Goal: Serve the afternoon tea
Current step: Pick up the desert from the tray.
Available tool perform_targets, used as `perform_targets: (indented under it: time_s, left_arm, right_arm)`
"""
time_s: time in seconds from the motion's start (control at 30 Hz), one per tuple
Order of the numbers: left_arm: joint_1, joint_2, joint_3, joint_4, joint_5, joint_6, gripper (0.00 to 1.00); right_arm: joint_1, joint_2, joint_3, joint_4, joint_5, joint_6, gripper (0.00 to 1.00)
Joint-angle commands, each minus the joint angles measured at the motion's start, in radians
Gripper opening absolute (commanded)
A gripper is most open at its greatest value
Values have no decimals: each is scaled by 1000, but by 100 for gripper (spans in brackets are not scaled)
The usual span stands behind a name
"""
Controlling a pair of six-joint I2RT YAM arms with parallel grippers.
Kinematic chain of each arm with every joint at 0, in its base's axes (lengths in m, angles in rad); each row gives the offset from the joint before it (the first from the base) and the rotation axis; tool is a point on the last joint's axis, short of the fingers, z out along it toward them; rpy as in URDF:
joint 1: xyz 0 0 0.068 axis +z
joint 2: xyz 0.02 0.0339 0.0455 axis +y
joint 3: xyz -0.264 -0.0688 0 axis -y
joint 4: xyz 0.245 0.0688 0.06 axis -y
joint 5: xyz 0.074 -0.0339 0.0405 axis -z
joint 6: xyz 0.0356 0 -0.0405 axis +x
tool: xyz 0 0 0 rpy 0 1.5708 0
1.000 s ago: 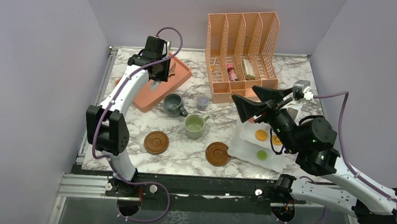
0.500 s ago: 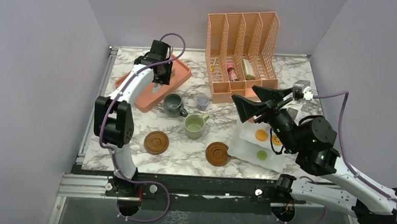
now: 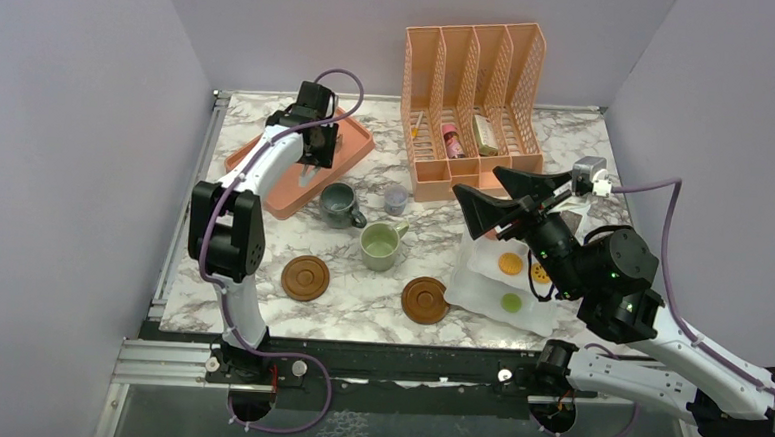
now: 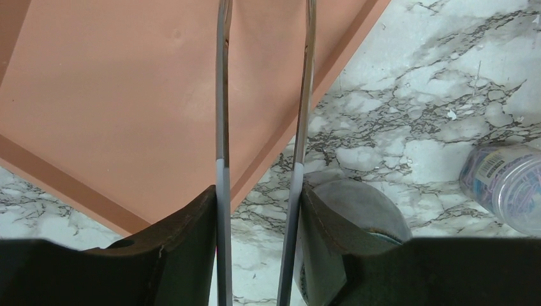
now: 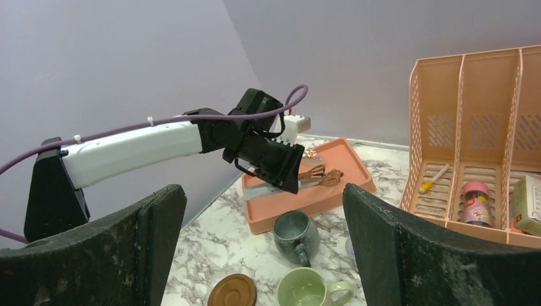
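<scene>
The left pincer (image 3: 319, 155) is held over the orange tray (image 3: 277, 195) at the far left of the worktop (image 3: 379, 313). Its fingers are seen partway apart. Two thin metal strips (image 4: 221, 127) are seen running between them, one against each finger. Whether the strips are being squeezed cannot be told. The strips are part of a pair of tongs, whose brown tips are seen over the tray just past this pincer. The right pincer (image 3: 476, 180) is held up in the air near the front of the orange rack (image 3: 471, 83). Its jaws are spread wide apart and nothing is held between them. The grey-blue mug (image 3: 338, 203) is stood on the worktop just beside the tray's near edge. The pale green mug (image 3: 378, 245) is stood near it, a bit closer to the arms. Both mugs are stood on the bare worktop, apart from the coasters. One brown coaster (image 3: 305, 276) is laid flat in front of the grey-blue mug, and a second brown coaster (image 3: 424, 300) is laid off to the right of it. A tiny clear cup (image 3: 396, 198) is stood between the grey-blue mug and the rack. A pale mat (image 3: 480, 283) is laid on the right, partly under the right arm. An orange cookie (image 3: 508, 264) and a green cookie (image 3: 510, 302) are set on it. A third cookie (image 3: 539, 274) is partly hidden by the arm. A small pink bottle (image 3: 452, 140) is kept in one slot of the rack.
</scene>
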Motion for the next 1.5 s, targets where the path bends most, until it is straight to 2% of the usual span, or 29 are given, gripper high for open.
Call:
perform_targets:
  time_s: [0.0, 0.6, 1.33, 1.47]
  left_arm:
    - [15, 24, 52, 29, -30, 10, 47]
    - [32, 70, 127, 20, -73, 6, 49]
    - [33, 156, 219, 15, 1, 14, 50]
    - [33, 148, 224, 9, 11, 18, 45]
  right_arm:
    - [7, -10, 3, 27, 18, -17, 99]
    - [8, -6, -3, 47, 24, -23, 99]
    - [7, -11, -7, 55, 30, -28, 99]
    - [7, -12, -9, 53, 30, -27, 99]
